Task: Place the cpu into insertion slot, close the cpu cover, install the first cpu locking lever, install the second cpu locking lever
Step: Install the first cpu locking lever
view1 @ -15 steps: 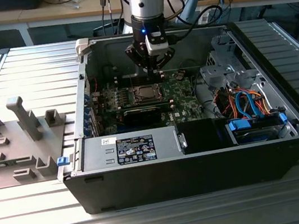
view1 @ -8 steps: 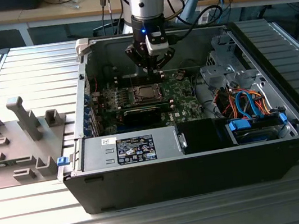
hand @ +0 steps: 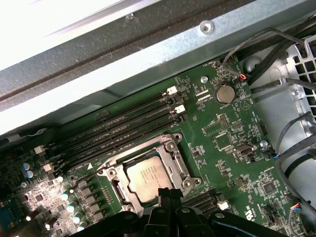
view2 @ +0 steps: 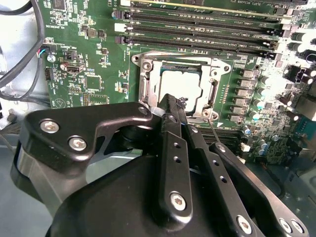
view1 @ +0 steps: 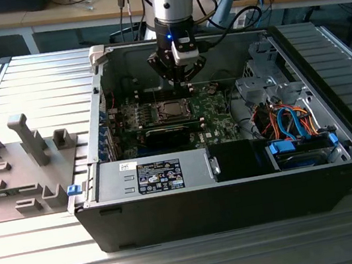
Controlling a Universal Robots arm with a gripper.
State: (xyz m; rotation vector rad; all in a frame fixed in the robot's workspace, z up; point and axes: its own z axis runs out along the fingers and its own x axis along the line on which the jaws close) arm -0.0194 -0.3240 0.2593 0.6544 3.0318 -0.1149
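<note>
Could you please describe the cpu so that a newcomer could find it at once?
Look inside the open computer case at the green motherboard. Beside the long black memory slots sits a silver-framed square socket; the cpu is the flat grey metal square inside.

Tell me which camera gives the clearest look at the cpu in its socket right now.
The first wrist view: the cpu lies almost fully exposed, with the gripper only at one edge. In the second wrist view the gripper covers part of the cpu. In the exterior view the cpu is a small square below the gripper.
</note>
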